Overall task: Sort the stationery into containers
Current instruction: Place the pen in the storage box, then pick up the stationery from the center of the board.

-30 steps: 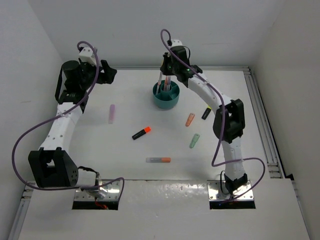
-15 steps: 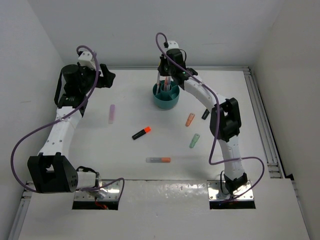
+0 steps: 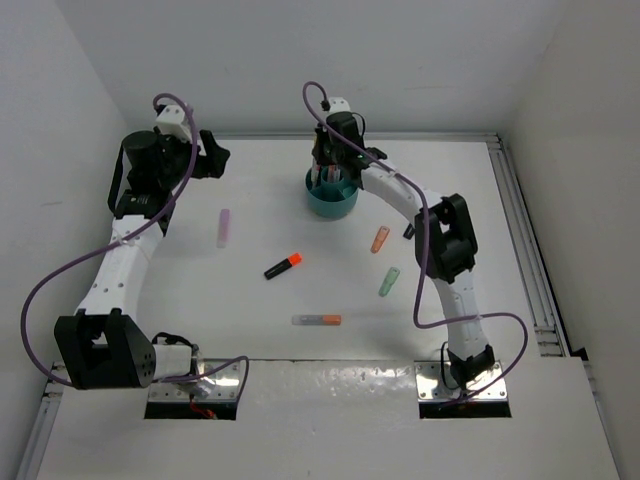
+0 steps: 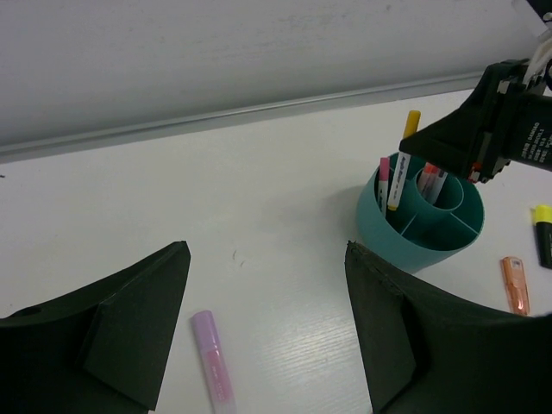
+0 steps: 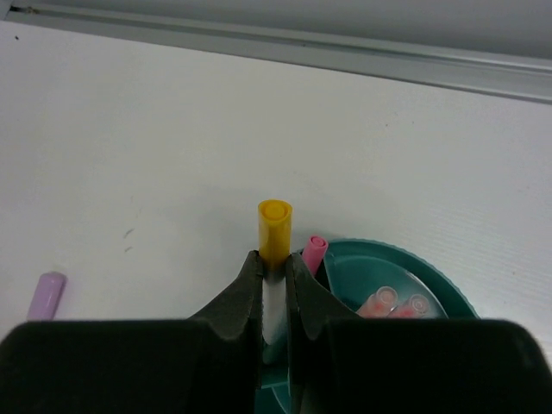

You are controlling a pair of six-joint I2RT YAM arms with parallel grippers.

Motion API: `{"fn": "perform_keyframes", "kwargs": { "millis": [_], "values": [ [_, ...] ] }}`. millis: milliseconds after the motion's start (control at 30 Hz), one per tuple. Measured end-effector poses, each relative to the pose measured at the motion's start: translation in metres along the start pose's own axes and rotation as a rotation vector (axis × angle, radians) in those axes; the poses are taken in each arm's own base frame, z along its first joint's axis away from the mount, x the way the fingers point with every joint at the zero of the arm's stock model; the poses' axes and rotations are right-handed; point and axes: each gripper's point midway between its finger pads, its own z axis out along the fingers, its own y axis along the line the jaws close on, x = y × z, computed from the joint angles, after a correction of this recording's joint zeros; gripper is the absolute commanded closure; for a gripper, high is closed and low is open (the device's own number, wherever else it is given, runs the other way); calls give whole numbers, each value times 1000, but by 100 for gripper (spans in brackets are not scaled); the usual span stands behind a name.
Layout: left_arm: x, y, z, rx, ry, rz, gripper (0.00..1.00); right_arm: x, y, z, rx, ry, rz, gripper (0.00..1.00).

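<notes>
The teal cup stands at the back middle of the table. My right gripper hangs over its left rim, shut on a white pen with a yellow cap, held upright with its lower end in the cup. A pink pen and clear-capped pens stand inside. Loose on the table lie a lilac marker, a black-orange marker, an orange marker, a green marker and a grey-orange pen. My left gripper is open and empty above the lilac marker.
A black-yellow marker lies right of the cup, mostly hidden behind the right forearm in the top view. White walls close the table at the back and sides, with a metal rail along the right edge.
My right gripper has shifted slightly left over the cup, still holding the yellow-capped pen. The left arm swung a little at first, then stayed put.
</notes>
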Motion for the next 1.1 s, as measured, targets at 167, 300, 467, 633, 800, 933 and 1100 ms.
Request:
{"fn": "perform_keyframes", "kwargs": {
  "millis": [167, 300, 467, 633, 800, 933, 1100],
  "values": [
    [5, 2, -2, -10, 22, 2, 21, 14, -1, 4, 4, 30, 2, 55],
    [13, 5, -3, -30, 50, 6, 21, 17, 1, 4, 3, 39, 15, 44],
    [26, 10, -7, -55, 105, 15, 21, 23, 0, -6, 13, 76, 44, 45],
    [58, 18, -10, -83, 229, 10, 19, -4, 2, -39, -9, 74, 77, 47],
    [130, 45, 9, -162, 501, -55, 19, -59, -17, -96, -19, -2, 91, 48],
    [198, 64, 18, -229, 723, -121, 26, -78, -69, -141, 57, -37, 107, 48],
    [247, 69, 21, -255, 881, -179, 32, -37, -142, -175, 197, 52, 148, 49]
  ]
}}
